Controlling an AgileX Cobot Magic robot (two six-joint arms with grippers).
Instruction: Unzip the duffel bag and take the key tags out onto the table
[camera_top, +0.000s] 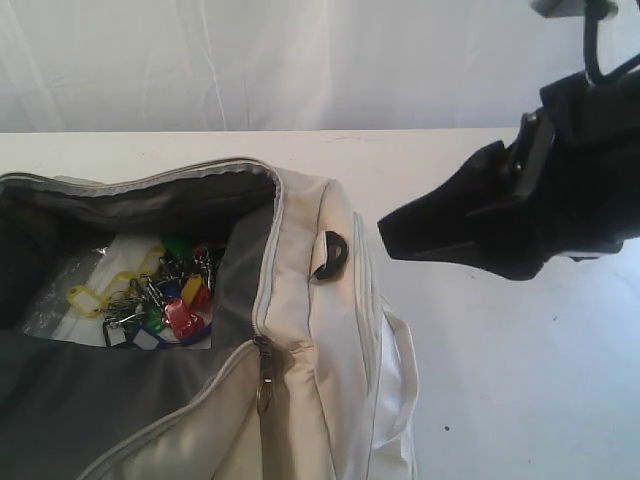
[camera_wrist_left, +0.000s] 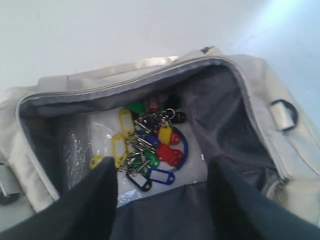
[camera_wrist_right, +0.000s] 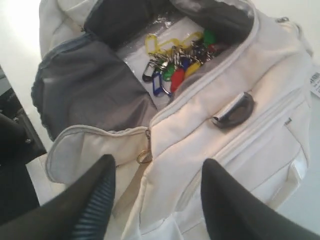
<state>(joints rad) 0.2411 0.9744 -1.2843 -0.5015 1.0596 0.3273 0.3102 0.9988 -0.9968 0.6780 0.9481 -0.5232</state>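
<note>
Left gripper jaws spread, empty, right gripper jaws parted, empty, black arm raised

1 duffel bag, 1 table, 1 tangled bunch of key tags, 2 grippers: left gripper, right gripper.

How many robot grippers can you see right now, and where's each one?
2. The left gripper hangs over the open duffel bag, off to the side of the key tags and facing them; the right gripper is beside the bag's zipper end, over the table. Both open.
</note>
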